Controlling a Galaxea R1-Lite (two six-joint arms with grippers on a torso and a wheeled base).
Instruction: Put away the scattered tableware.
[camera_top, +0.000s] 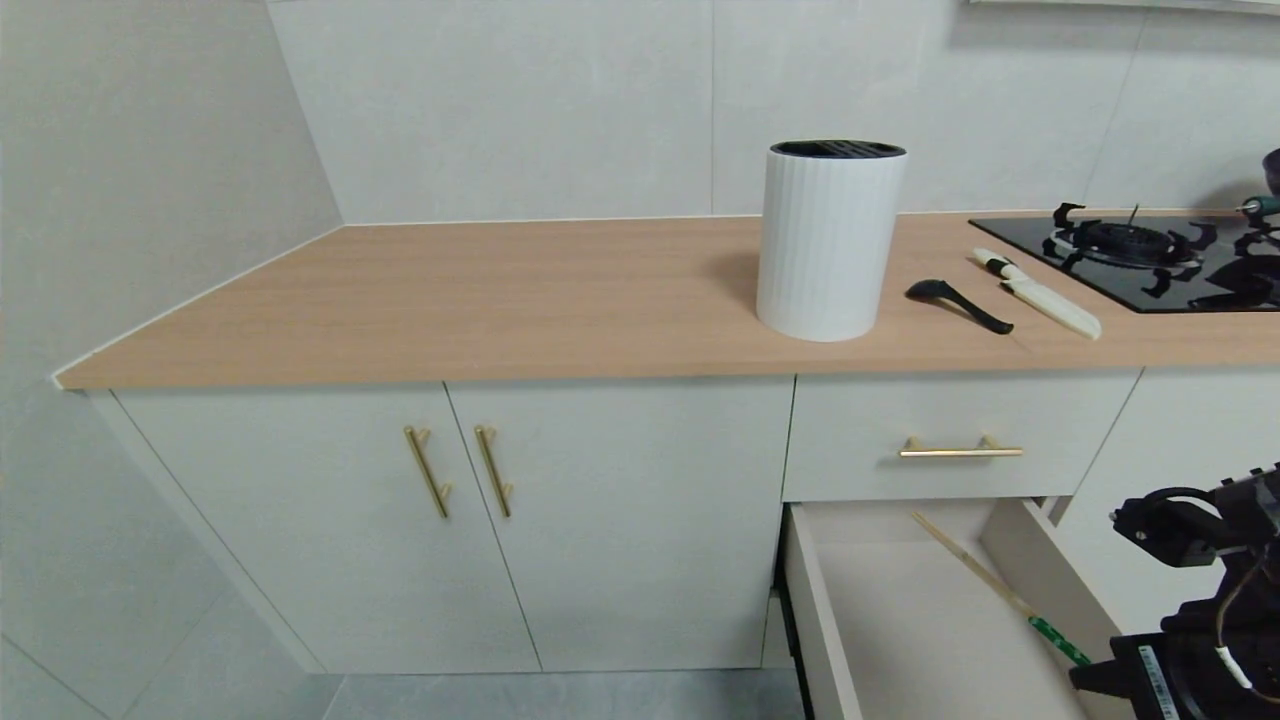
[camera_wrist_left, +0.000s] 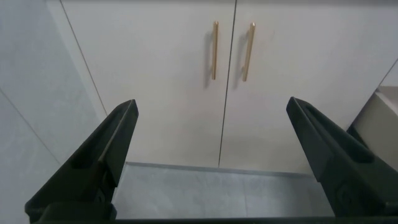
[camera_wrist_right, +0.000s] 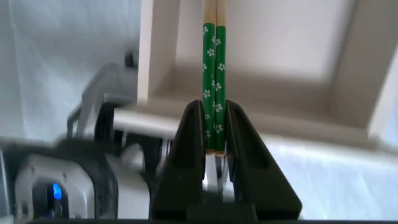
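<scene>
Wooden worktop (camera_top: 500, 300) holds a knife (camera_top: 1040, 293) and a black utensil (camera_top: 958, 303) beside a white holder (camera_top: 830, 240), both yet to be stowed. Below, chopsticks (camera_wrist_right: 212, 93) slant into the open drawer (camera_top: 810, 600), pinched by the right end effector (camera_wrist_right: 212, 115), so the task looks barely begun. Left end effector (camera_wrist_left: 211, 109) hangs spread and empty; whether the chopstick tips touch the drawer floor is unclear.
</scene>
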